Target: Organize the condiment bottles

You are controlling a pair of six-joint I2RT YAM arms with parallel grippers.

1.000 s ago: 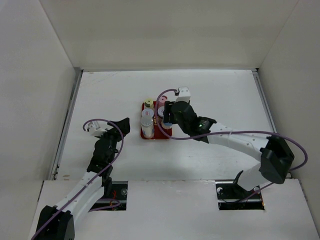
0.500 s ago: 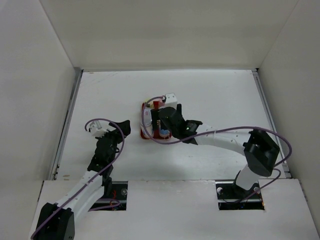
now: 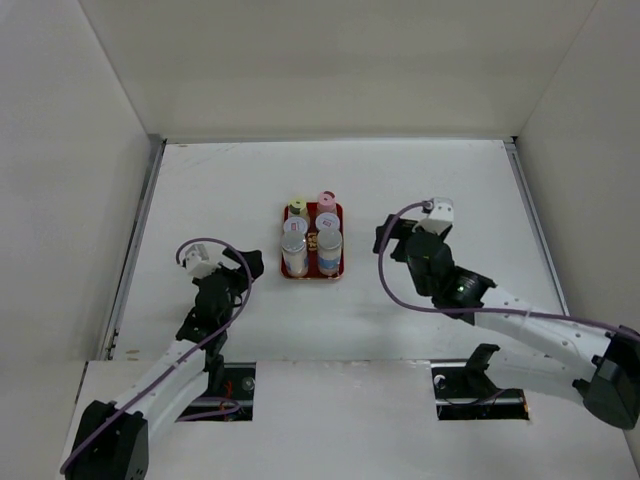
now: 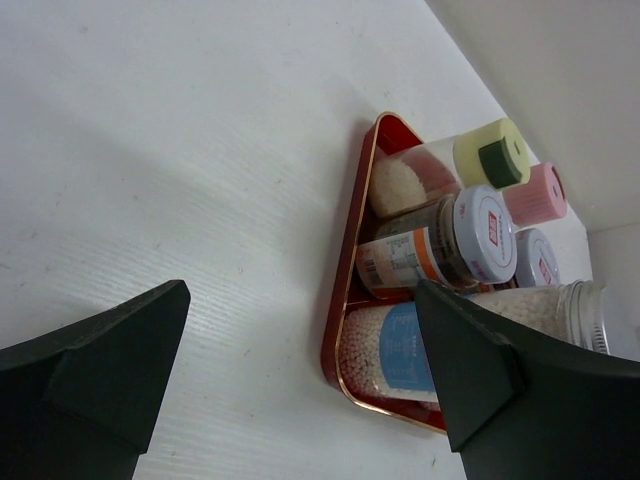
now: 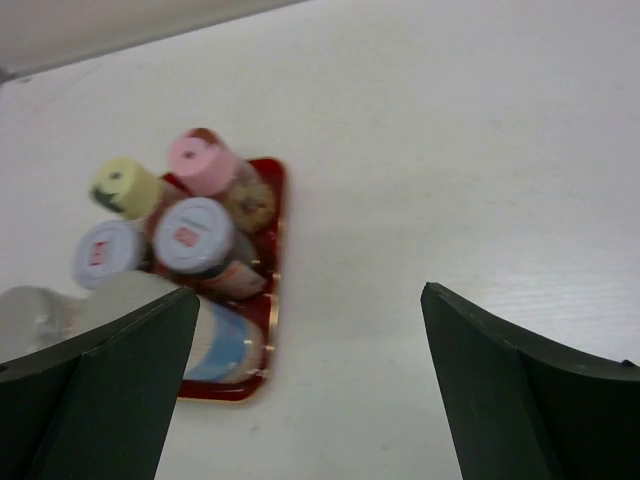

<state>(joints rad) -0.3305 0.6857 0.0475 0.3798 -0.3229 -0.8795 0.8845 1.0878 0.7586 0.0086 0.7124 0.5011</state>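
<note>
Now, condiment bottles (image 3: 294,250) packed upright inside red tray (image 4: 340,320) on white surface (image 3: 450,180): caps yellow-green, pink, white, silver. Red marks on white caps, blue and orange labels, wording unreadable. Left claw (image 3: 247,262) left of tray, right claw (image 3: 385,236) right of tray, both agape, holding nothing.

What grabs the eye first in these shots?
The red tray at mid-table, packed with six upright condiment bottles, yellow-green and pink caps at its far end. Both arms sit clear of it: left hand and right hand open, holding nothing.
</note>
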